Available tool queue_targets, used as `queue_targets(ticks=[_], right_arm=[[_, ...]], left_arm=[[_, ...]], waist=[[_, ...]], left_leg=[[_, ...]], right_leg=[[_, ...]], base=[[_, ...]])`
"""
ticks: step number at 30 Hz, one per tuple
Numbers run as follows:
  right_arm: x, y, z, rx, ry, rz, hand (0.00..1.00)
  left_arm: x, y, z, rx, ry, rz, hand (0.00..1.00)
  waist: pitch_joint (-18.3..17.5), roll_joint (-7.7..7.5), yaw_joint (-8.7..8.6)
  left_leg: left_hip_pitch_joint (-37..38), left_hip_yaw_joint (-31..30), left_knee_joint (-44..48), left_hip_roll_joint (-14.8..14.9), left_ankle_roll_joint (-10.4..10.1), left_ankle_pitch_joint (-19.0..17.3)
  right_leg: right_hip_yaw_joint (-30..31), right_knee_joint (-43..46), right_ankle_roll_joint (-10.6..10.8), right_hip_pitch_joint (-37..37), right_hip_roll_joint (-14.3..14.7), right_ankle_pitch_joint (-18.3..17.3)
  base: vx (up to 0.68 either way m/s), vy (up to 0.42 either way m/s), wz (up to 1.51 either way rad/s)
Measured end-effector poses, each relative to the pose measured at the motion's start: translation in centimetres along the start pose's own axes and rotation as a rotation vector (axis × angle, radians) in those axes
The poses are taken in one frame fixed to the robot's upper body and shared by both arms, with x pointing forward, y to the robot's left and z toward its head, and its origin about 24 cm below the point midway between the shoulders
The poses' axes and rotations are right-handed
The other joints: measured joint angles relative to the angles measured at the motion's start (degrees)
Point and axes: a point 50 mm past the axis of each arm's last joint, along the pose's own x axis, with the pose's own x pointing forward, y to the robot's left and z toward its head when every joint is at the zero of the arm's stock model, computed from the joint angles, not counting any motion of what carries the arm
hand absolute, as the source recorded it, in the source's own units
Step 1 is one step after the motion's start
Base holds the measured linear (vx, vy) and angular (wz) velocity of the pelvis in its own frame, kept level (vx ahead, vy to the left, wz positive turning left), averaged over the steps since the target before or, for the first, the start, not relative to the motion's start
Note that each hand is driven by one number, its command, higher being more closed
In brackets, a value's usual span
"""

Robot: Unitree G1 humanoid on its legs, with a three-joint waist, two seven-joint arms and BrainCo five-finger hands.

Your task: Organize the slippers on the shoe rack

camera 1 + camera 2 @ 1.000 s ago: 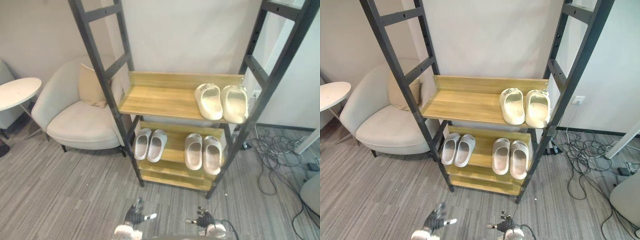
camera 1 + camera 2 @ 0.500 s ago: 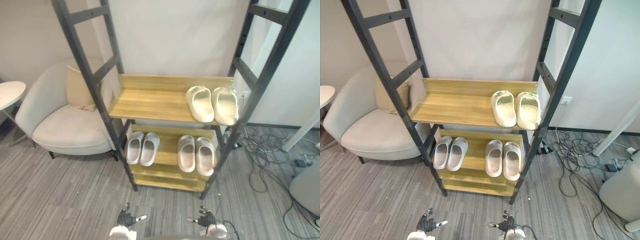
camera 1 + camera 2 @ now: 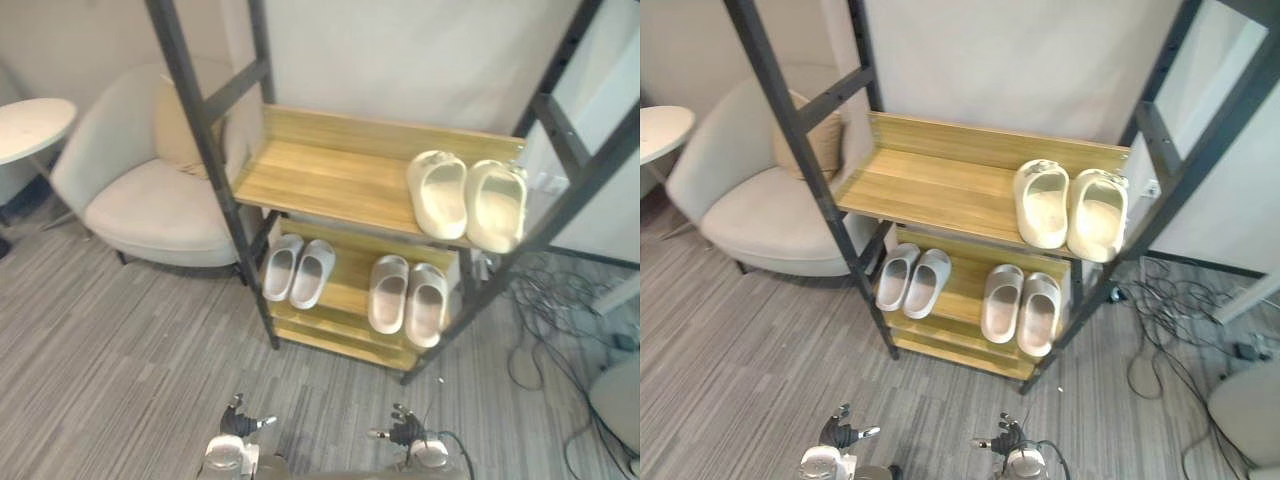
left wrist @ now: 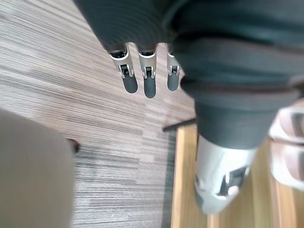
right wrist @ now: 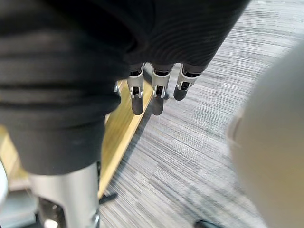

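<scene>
Grey carpet [image 3: 120, 340] before shoe rack [image 3: 320, 180], left hand [image 3: 238, 428] and right hand [image 3: 400, 432] hanging low, fingers [image 4: 148, 80] straight

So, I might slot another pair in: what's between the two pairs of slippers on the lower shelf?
Nothing. In the left eye view, bare wood of the lower shelf separates the left pair from the right pair.

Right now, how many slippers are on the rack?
6: cream pair on the upper shelf's right end; on the lower shelf, a grey pair left, a beige pair right.
</scene>
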Motion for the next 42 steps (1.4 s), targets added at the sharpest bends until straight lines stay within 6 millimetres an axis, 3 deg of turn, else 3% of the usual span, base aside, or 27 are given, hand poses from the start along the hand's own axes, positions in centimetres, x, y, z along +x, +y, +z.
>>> queue_targets(ticks=[2, 5, 6, 7, 10, 12, 14, 15, 16, 17, 19, 20, 21, 22, 23, 24, 26, 29, 30, 31, 32, 33, 35, 36, 38, 40, 42], right_arm=[[0.1, -0.5, 0.2, -0.006, -0.005, -0.014, 0.0], [0.1, -0.5, 0.1, 0.008, 0.0, -0.025, 0.0], [0.1, -0.4, 0.2, 0.015, -0.001, -0.024, 0.0], [0.1, -0.9, 0.1, 0.034, 0.005, -0.045, 0.0], [0.1, -1.8, -0.2, 0.044, 0.011, -0.08, 0.0], [0.0, -2.0, -0.3, 0.057, 0.015, -0.092, 0.0], [0.0, -2.1, -0.5, 0.071, 0.023, -0.101, 0.0], [0.0, -1.6, -0.5, 0.087, 0.027, -0.092, 0.0], [-0.1, -1.0, -0.5, 0.094, 0.029, -0.076, 0.0], [-0.1, -0.4, -0.5, 0.1, 0.029, -0.063, 0.0], [0.1, -0.9, -0.2, 0.077, 0.019, -0.048, 0.0], [0.1, -1.3, -0.3, 0.066, 0.024, -0.045, 0.0], [-0.1, -2.5, -1.0, 0.052, 0.04, -0.054, 0.0], [-0.1, -3.1, -1.2, 0.069, 0.043, -0.064, 0.0], [-0.1, -3.5, -1.3, 0.069, 0.045, -0.073, 0.0], [-0.1, -3.6, -1.3, 0.073, 0.043, -0.072, 0.0], [-0.1, -3.3, -1.2, 0.082, 0.038, -0.062, 0.0], [-0.1, -3.2, -1.0, 0.113, 0.027, -0.063, 0.0], [-0.1, -3.1, -1.0, 0.116, 0.03, -0.062, 0.0], [-0.2, -2.8, -1.3, 0.124, 0.037, -0.055, 0.0], [-0.2, -2.9, -1.3, 0.138, 0.036, -0.059, 0.0], [-0.2, -3.2, -1.5, 0.142, 0.042, -0.073, 0.0], [-0.2, -3.8, -1.4, 0.149, 0.041, -0.09, 0.0], [-0.1, -3.9, -1.2, 0.158, 0.036, -0.093, 0.0], [-0.2, -3.6, -1.6, 0.162, 0.053, -0.088, 0.0], [-0.2, -3.4, -1.6, 0.175, 0.057, -0.093, 0.0], [0.0, -3.7, -0.9, 0.188, 0.038, -0.104, 0.0]], left_arm=[[0.0, -0.7, 0.3, -0.014, -0.003, -0.016, 0.0], [0.0, -0.8, 0.6, -0.011, -0.017, -0.026, 0.0], [0.1, -0.7, 0.6, -0.011, -0.018, -0.023, 0.0], [0.1, -0.8, 0.7, -0.013, -0.02, -0.024, 0.0], [0.0, -1.1, 0.7, -0.016, -0.021, -0.031, 0.0], [-0.2, -1.9, 0.6, -0.018, -0.013, -0.052, 0.0], [-0.4, -3.1, 0.6, -0.004, -0.011, -0.09, 0.0], [-0.3, -3.3, 1.1, 0.001, -0.026, -0.096, 0.0], [-0.2, -3.1, 1.1, 0.002, -0.028, -0.092, 0.0], [-0.2, -2.7, 1.0, 0.009, -0.024, -0.083, 0.0], [-0.1, -1.8, 0.7, 0.014, -0.018, -0.063, 0.0], [-0.1, -1.8, 0.7, 0.014, -0.017, -0.064, 0.0], [-0.1, -1.6, 0.5, 0.021, -0.013, -0.07, 0.0], [-0.1, -1.4, 0.3, 0.033, -0.011, -0.071, 0.0], [0.0, -0.9, 0.2, 0.052, -0.009, -0.061, 0.0], [0.1, -0.3, 0.1, 0.058, -0.008, -0.049, 0.0], [0.1, 0.7, -0.4, 0.034, 0.013, -0.013, 0.0], [0.1, 1.1, -0.8, 0.023, 0.03, 0.003, 0.0], [0.2, 1.3, -0.7, 0.023, 0.03, 0.008, 0.0], [0.2, 2.0, -0.7, 0.029, 0.027, 0.023, 0.0], [0.2, 2.1, -0.9, 0.029, 0.038, 0.025, 0.0], [0.1, 1.5, -1.0, 0.0, 0.043, 0.021, 0.0], [-0.1, 0.7, -1.2, -0.034, 0.054, 0.01, 0.0], [-0.1, 0.3, -1.1, -0.039, 0.053, -0.001, 0.0], [0.1, 0.6, -0.3, -0.055, 0.027, 0.012, 0.0], [0.4, 0.8, 0.4, -0.067, 0.003, 0.022, 0.0], [0.5, 0.7, 1.0, -0.07, -0.013, 0.02, 0.0]], waist=[[1.35, 1.57, -0.39], [1.6, 1.38, -0.64], [1.95, 1.24, -0.8], [2.09, 1.57, -0.88], [2.05, 1.03, -2.44], [1.65, 1.72, -3.91], [1.08, 2.86, -4.77], [1.84, 1.03, -4.28], [1.82, 0.48, -4.01], [1.14, -1.33, -4.0], [1.25, -2.74, -4.15], [1.41, -2.9, -4.29], [1.52, -2.88, -4.76], [1.54, -2.8, -4.94], [1.75, -2.31, -5.1], [1.93, -2.43, -5.24], [2.07, -2.47, -5.17], [2.24, -2.45, -5.29], [2.35, -2.95, -5.34], [2.4, -4.79, -5.41], [2.33, -4.84, -5.57], [1.61, -3.25, -5.73], [1.57, 0.09, -5.23], [1.92, 1.16, -5.38], [2.59, 0.92, -5.22], [3.31, -0.05, -3.69], [3.48, -0.32, -3.59]], left_leg=[[-1.2, 0.01, -1.44, 0.45, -0.71, 3.3], [-3.47, 4.01, -4.36, -0.57, -0.42, 10.54], [-3.9, 5.14, -3.21, -0.43, 0.43, 9.73], [-5.17, 9.25, 5.09, 0.36, 2.95, 4.55], [-1.77, 16.24, 15.03, 0.61, 2.8, -2.55], [2.12, 19.01, 11.48, 1.78, 2.12, -3.42], [6.6, 18.41, 0.36, 0.75, 0.97, -3.69], [7.77, 17.42, -4.14, -1.09, 1.78, -2.09], [7.72, 16.78, -4.94, -2.18, 2.29, -1.65], [8.12, 16.36, -5.08, -4.08, 2.7, -1.43], [9.77, 15.15, -5.49, -7.35, 3.89, -1.67], [9.82, 14.29, -5.54, -8.11, 4.59, -2.0], [9.91, 11.99, -4.9, -9.13, 5.4, -2.82], [10.25, 10.26, -5.26, -9.45, 6.26, -2.84], [11.05, 7.8, -5.77, -9.15, 6.93, -2.29], [11.14, 6.25, -5.88, -8.6, 6.96, -2.11], [10.82, 2.9, -5.82, -7.06, 6.78, -1.97], [9.63, -2.19, -5.46, -5.41, 4.98, -2.23], [9.44, -3.88, -5.19, -5.44, 4.11, -2.52], [8.84, -6.36, -4.32, -6.43, 2.72, -3.36], [8.55, -7.75, -3.33, -5.99, 2.03, -3.91], [7.38, -9.36, -1.42, -3.96, 0.87, -5.0], [3.77, -10.25, 4.6, -0.26, -1.48, -7.7], [-0.2, -7.74, 11.94, 2.02, -2.82, -9.05], [-5.07, -1.04, 22.31, 5.18, -3.0, -9.07], [-7.55, 11.84, 29.01, 8.29, -0.01, -10.71], [-9.08, 16.64, 26.93, 7.94, 1.15, -11.11]], right_leg=[[-2.13, -4.63, -0.92, 1.31, 1.44, 2.91], [-6.83, -6.85, -2.49, 1.35, 0.41, 4.52], [-8.04, -7.07, -2.9, 1.36, 0.2, 4.72], [-9.91, -6.38, -3.42, 1.21, -0.51, 4.66], [-14.46, -4.95, -3.11, 1.29, -3.86, 4.97], [-17.64, -4.55, -2.34, 1.48, -4.32, 5.62], [-20.18, -4.88, -1.13, 1.51, -3.4, 6.93], [-21.03, -4.2, -0.68, 1.48, -4.62, 7.34], [-20.8, -2.11, -0.18, 0.6, -6.3, 7.07], [-19.83, 2.47, 0.9, -0.52, -9.72, 5.64], [-18.4, 10.36, 1.94, -1.24, -15.54, 3.47], [-18.16, 12.5, 1.9, -1.35, -16.93, 3.22], [-16.76, 17.41, 1.07, -1.82, -19.69, 3.35], [-14.24, 20.05, -0.36, -2.83, -20.34, 4.25], [-8.93, 21.9, -0.97, -3.94, -19.02, 4.39], [-4.9, 21.8, -0.05, -4.62, -17.09, 2.96], [4.0, 18.67, 1.2, -6.4, -10.92, -0.25], [11.74, 9.97, 3.02, -8.44, -5.63, 0.33], [12.71, 6.64, 3.23, -8.18, -5.31, 1.35], [13.06, 3.74, 3.35, -7.35, -6.1, 3.95], [12.49, 5.03, 3.3, -6.99, -6.03, 3.62], [9.36, 5.37, 2.82, -6.94, -4.42, 0.94], [5.95, 3.11, 1.84, -4.78, -1.02, 0.56], [3.21, 1.02, 0.58, -2.69, 0.82, 1.1], [0.23, -2.68, -0.03, 1.19, 2.39, 1.29], [-2.17, -7.09, -0.46, 6.81, 2.81, 1.61], [-3.63, -8.22, -0.09, 8.03, 2.14, 1.79]], base=[[-0.08, -0.084, 0.34], [-0.12, -0.046, 0.7], [-0.12, -0.021, 0.62], [-0.09, -0.015, 0.47], [-0.11, 0.029, 0.71], [-0.08, 0.178, 1.05], [-0.11, 0.271, 1.07], [-0.09, 0.178, 0.65], [-0.09, 0.228, 0.56], [-0.06, 0.23, 0.26], [-0.05, 0.215, 0.26], [-0.09, 0.114, 0.59], [-0.1, 0.058, 0.78], [-0.08, 0.031, 1.12], [-0.02, -0.033, 0.98], [0.02, -0.097, 0.91], [0.04, -0.152, 0.76], [0.09, -0.194, 0.87], [0.13, -0.343, 1.25], [0.08, -0.252, 1.02], [0.12, -0.314, 1.05], [0.17, -0.214, 0.72], [0.29, -0.287, 0.69], [0.3, -0.253, 0.86], [0.26, -0.19, 0.65], [0.32, -0.082, 0.41], [0.27, 0.047, 0.4]])
